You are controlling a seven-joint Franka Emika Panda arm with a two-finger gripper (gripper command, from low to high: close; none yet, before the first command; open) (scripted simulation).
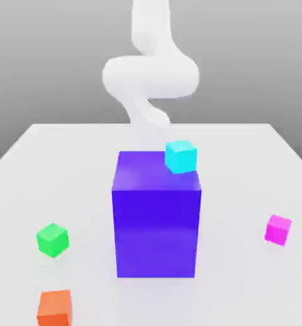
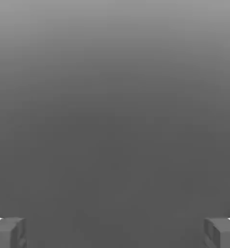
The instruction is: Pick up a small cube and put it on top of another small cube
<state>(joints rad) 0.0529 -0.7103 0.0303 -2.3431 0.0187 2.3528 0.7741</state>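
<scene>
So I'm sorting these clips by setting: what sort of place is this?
Likely a simulated tabletop test scene: a plain white table, flat grey backdrop, and untextured blocks such as the big purple-blue block and small green cube.

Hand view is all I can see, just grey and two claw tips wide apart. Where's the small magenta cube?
Observer: The magenta cube sits on the table at the exterior view's right, with nothing touching it.
Operator: And the green one it goes on?
Observer: The green cube is at the exterior view's left, on the other side of the big purple-blue block from the magenta one.
Operator: Anything on that block?
Observer: A cyan cube rests on its top, at the far corner toward the exterior view's right.
</scene>
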